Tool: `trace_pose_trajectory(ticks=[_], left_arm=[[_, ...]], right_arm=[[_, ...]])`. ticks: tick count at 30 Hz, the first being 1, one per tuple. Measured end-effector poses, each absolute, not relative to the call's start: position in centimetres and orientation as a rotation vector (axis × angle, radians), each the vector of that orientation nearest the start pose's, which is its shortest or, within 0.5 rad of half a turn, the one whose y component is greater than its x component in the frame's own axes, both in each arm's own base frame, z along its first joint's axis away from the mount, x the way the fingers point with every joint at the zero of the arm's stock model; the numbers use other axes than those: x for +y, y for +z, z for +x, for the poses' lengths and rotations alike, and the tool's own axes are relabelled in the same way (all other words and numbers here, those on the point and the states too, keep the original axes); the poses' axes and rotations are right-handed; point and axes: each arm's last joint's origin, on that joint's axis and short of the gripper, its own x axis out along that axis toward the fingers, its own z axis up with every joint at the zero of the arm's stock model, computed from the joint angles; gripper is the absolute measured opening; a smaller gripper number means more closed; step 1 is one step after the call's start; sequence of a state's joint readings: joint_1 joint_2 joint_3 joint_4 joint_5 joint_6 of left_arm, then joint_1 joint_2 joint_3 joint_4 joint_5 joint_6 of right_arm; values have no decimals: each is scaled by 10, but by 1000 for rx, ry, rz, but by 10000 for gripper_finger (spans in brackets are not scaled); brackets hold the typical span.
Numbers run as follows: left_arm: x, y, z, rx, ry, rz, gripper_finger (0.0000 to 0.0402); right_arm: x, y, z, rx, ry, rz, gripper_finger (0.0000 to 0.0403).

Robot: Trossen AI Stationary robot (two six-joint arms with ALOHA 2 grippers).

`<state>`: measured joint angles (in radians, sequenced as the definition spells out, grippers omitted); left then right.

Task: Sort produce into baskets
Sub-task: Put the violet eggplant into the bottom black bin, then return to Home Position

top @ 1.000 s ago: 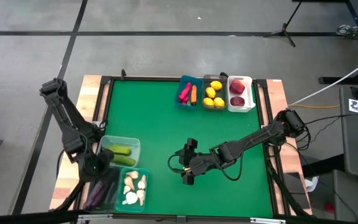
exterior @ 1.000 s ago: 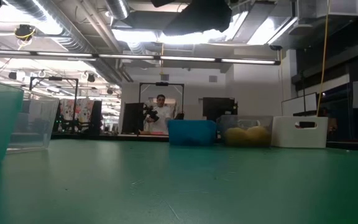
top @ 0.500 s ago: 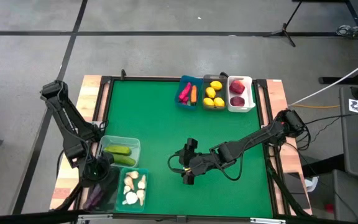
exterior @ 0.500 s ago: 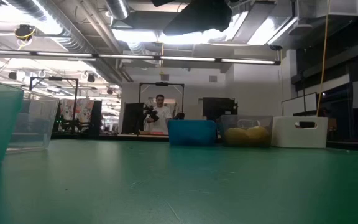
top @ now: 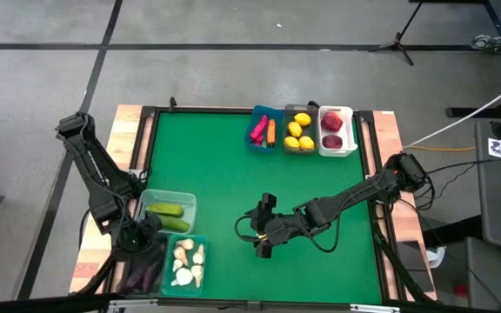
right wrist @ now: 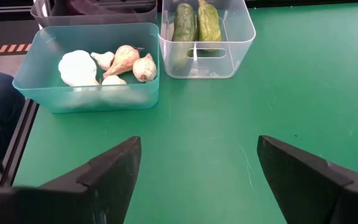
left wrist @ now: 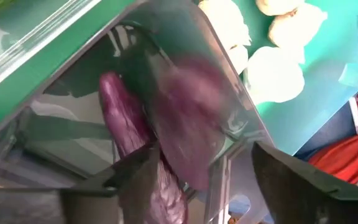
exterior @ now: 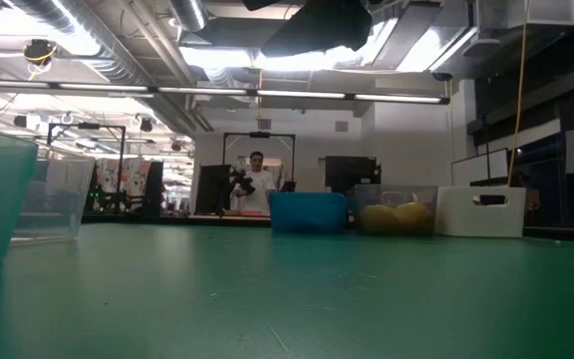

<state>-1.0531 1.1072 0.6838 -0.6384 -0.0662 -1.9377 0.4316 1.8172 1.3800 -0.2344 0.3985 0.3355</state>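
My left gripper (top: 137,238) hangs open over the dark clear bin (top: 144,271) at the table's near left corner. In the left wrist view its fingers (left wrist: 205,148) stand apart above two purple eggplants. One eggplant (left wrist: 114,115) lies in the bin. The other eggplant (left wrist: 188,121) shows blurred just below the fingers and touches neither. My right gripper (top: 263,242) waits open above bare green table (right wrist: 199,142) near the middle. It holds nothing.
A teal bin of garlic (top: 187,263) and a clear bin of cucumbers (top: 168,211) stand beside the dark bin. At the far edge are a blue bin (top: 263,130), a lemon bin (top: 300,130) and a white bin (top: 336,130). Open mat (top: 216,174) lies between.
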Motion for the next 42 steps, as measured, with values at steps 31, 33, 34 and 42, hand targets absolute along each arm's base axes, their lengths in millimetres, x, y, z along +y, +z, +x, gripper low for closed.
trace_pose_trajectory(ticks=[31, 33, 34, 42], left_arm=[[-151, 267, 118, 992, -258, -1188, 296], [-146, 277, 117, 865, -341, -1092, 296], [-143, 282, 117, 789, -379, -1046, 296], [-105, 338, 91, 132, -659, -543, 296]], right_arm=[[138, 353, 325, 338, 54, -36, 319], [135, 362, 315, 342, 89, -1, 319], [134, 366, 310, 348, 134, -14, 319], [113, 405, 268, 278, 214, -17, 319]])
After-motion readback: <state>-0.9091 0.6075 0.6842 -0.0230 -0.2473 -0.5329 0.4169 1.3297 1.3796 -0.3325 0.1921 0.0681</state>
